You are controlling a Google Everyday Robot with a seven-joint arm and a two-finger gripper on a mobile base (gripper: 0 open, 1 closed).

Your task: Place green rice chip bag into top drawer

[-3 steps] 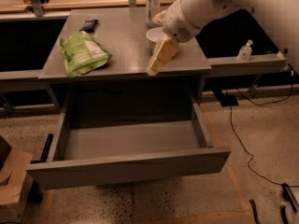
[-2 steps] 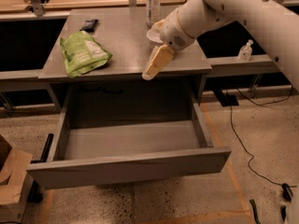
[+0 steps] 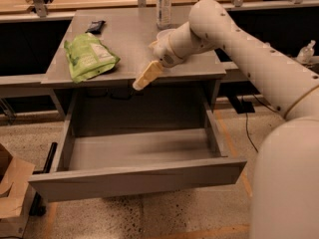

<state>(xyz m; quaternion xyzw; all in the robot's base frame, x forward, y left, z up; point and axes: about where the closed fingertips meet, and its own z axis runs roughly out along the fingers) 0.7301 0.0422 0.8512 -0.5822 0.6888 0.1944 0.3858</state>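
Note:
The green rice chip bag [image 3: 89,57] lies flat on the left part of the grey desk [image 3: 129,44], its white label patch facing up. The top drawer [image 3: 134,179] is pulled wide open below the desk, and I see nothing inside it. My gripper [image 3: 145,77] hangs over the desk's front edge, near the middle, tilted down to the left. It is to the right of the bag, apart from it, and holds nothing that I can see.
A small black packet [image 3: 94,26] lies at the desk's back left. A clear bottle [image 3: 163,5] stands at the back centre, with a pale bowl [image 3: 164,34] partly hidden behind my arm. A cardboard box [image 3: 12,193] sits on the floor at left.
My arm has swung left and slightly down, bringing the gripper from the desk's right part towards the bag. The bag and the drawer have not moved.

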